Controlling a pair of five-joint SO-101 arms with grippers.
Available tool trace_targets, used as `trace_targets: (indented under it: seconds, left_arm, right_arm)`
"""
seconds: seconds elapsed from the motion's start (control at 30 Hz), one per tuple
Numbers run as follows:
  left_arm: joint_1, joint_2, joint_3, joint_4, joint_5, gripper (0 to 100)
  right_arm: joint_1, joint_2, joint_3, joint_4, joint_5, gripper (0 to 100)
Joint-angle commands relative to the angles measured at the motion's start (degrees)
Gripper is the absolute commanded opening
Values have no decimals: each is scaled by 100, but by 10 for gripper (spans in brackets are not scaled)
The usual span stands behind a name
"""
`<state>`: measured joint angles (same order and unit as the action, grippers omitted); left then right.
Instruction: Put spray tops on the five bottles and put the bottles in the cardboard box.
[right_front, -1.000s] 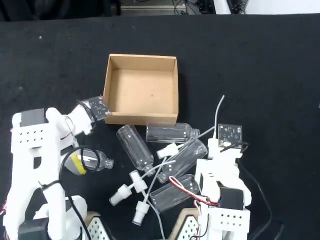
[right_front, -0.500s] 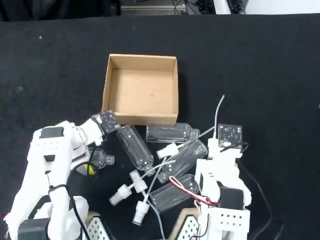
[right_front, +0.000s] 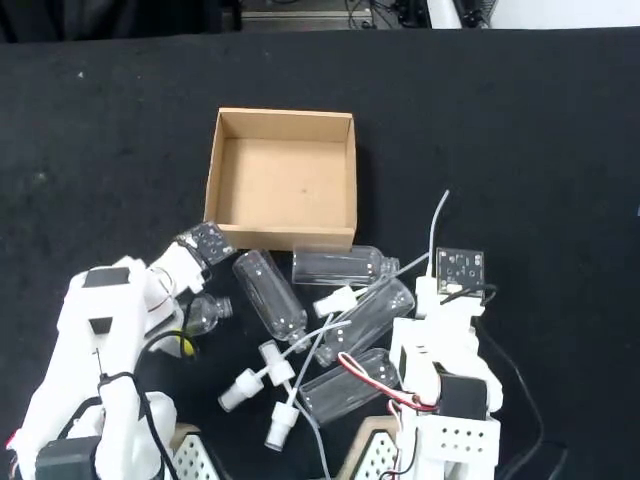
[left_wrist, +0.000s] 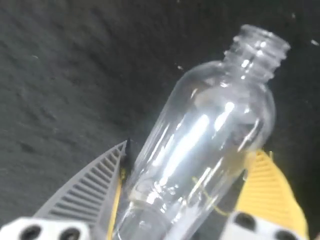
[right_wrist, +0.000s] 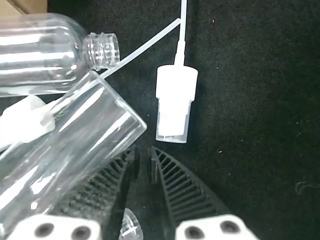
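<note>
A clear uncapped bottle (left_wrist: 200, 135) lies between the grey and yellow fingers (left_wrist: 95, 185) of my left gripper (left_wrist: 192, 150), which is open around its body. From above, that bottle (right_front: 208, 311) and the left gripper (right_front: 193, 326) sit left of the pile. Several more bare bottles (right_front: 270, 292) and loose white spray tops (right_front: 335, 300) lie jumbled below the empty cardboard box (right_front: 285, 237). My right gripper (right_wrist: 142, 165) is shut and empty, just short of a spray top (right_wrist: 175, 107) and beside a bottle (right_wrist: 65, 145).
Thin dip tubes (right_front: 436, 225) stick out from the spray tops across the pile. The right arm's body (right_front: 440, 385) stands at the front edge, close to the nearest bottle (right_front: 345, 382). Black tabletop (right_front: 520, 150) stretches around the box.
My left arm moved down a little near the box's left corner, and the bottle in its gripper shifted slightly right. The right arm kept still.
</note>
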<state>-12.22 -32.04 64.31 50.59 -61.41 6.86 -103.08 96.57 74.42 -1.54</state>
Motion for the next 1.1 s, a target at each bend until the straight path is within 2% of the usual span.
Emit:
trace_targets:
  seconds: [0.0,0.27,0.47,0.57,0.7,0.87,0.97,1.07]
  left_arm:
    - [-136,-70,-189,457,44,258]
    - [-321,-70,-769,1732,35,253]
    - [-1420,-26,-760,1336,-264,253]
    - [-1560,-70,-813,1459,-299,255]
    - [-1182,-70,-1051,1688,-308,257]
    - [-207,-35,-1455,1996,-229,257]
    - [242,0,-1604,2031,237,258]
    - [374,35,-1569,1635,774,258]
  right_arm:
    - [105,-549,-13,35,-18,11]
    - [97,-549,-13,35,-18,11]
    - [97,-549,-13,35,-18,11]
    - [88,-549,-13,35,-18,11]
    - [79,-549,-13,35,-35,11]
    - [97,-549,-13,35,-26,11]
    - [105,-549,-13,35,-26,11]
    - [105,-549,-13,35,-26,11]
